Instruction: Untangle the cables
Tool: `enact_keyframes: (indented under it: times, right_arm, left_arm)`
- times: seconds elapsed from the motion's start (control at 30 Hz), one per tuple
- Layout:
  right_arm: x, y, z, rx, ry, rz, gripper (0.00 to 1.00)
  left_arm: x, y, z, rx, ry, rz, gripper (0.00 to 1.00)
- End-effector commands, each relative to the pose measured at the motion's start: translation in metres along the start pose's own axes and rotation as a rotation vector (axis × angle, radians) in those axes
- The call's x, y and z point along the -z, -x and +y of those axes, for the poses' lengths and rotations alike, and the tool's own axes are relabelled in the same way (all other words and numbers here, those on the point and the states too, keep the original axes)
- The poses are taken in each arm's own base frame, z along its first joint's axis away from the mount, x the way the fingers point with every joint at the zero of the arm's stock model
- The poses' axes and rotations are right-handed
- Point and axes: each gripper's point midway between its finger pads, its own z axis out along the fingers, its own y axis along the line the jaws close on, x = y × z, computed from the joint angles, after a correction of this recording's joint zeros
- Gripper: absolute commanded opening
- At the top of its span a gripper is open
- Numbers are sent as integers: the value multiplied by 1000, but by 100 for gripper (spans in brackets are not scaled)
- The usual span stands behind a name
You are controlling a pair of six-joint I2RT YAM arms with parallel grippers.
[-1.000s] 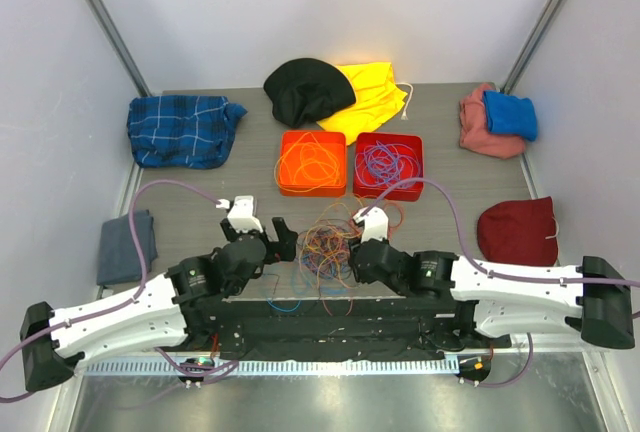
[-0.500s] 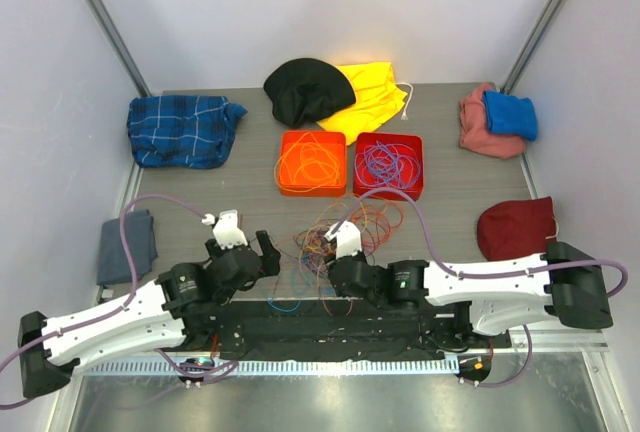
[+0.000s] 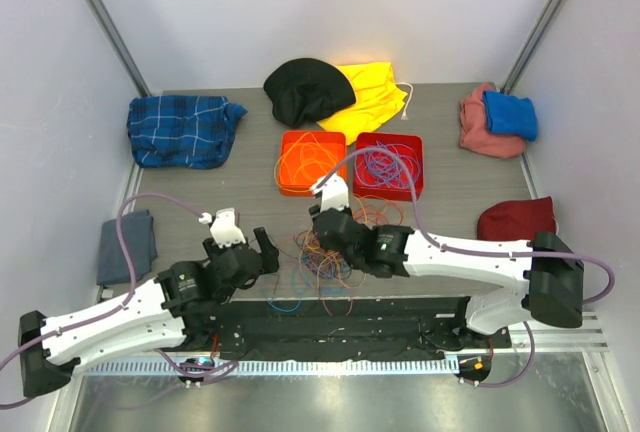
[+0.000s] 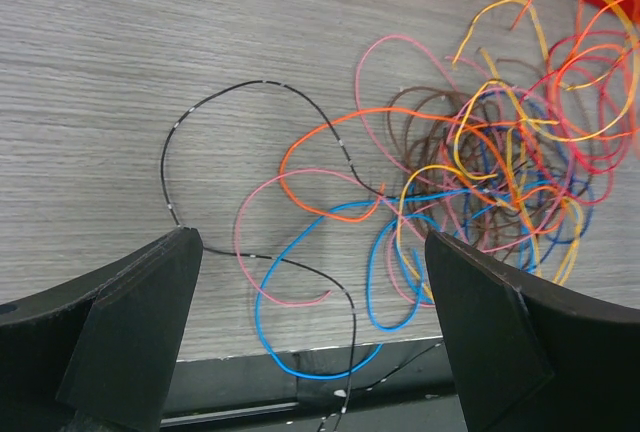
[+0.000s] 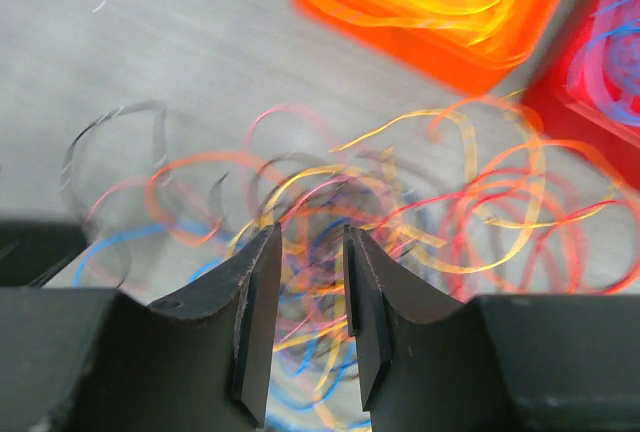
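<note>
1. The right arm had moved a little farther out and to the left. The right claw (image 3: 320, 216) now hung over the far edge of the tangle, close to the orange tray (image 3: 290, 188).
2. The left arm had drawn back toward the near left, leaving the left claw (image 3: 265, 250) just left of the pile.
3. The left claw stood wide, nothing between its jaws.
4. The right claw (image 5: 310, 237) was narrow. The strands seen through its gap were blurred, and I could not tell whether any was caught.
5. The cables (image 3: 335, 252) lay in a loose heap at the near middle of the counter (image 3: 220, 187), between the two claws, with a black and a blue loop trailing to the left.
6. More coils sat in the trays: orange and yellow in the orange one, purple and blue in the red tray (image 3: 415, 167).
7. The counter was grey wood grain, enclosed by pale walls.
8. Around its edges lay a black hat (image 3: 305, 87), a yellow cloth (image 3: 375, 97), a blue plaid cloth (image 3: 180, 130), a pink cloth (image 3: 475, 134) under a blue cloth (image 3: 510, 114), a dark red hat (image 3: 515, 222) and a grey cloth (image 3: 125, 247).
</note>
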Motion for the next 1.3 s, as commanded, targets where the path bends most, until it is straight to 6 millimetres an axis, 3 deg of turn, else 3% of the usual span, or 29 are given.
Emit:
enact_keyframes:
  times: [0.0, 0.03, 0.13, 0.3, 0.47, 0.67, 0.93, 1.13, 1.27]
  right_arm:
    - [-5, 37, -34, -72, -46, -60, 38]
    - [-12, 40, -49, -100, -66, -51, 38]
    - [-24, 24, -51, -94, -33, 20, 37]
    - [-34, -4, -40, -99, 19, 96, 36]
    - [-34, -7, -14, -159, 151, 91, 36]
    - [-50, -33, -10, -106, 110, 141, 46]
    - [-67, -48, -11, -47, 52, 162, 57]
    - [-70, -37, 0, -105, 76, 135, 57]
    - [-57, -17, -18, -182, 2, 60, 54]
  left_arm:
    - [1, 17, -8, 78, -32, -71, 99]
    - [1, 19, -12, 74, -46, -76, 99]
    - [-2, 26, -22, 46, -50, -93, 99]
    - [-16, 22, -44, -11, -71, -58, 99]
    - [-30, 23, -64, -25, -73, -24, 98]
    - [-31, 17, -56, -26, -56, -16, 97]
    - [-27, 9, -37, 19, -43, -15, 97]
    - [-24, 12, -30, 28, -38, -34, 97]
    - [-26, 23, -49, 28, -114, -73, 97]
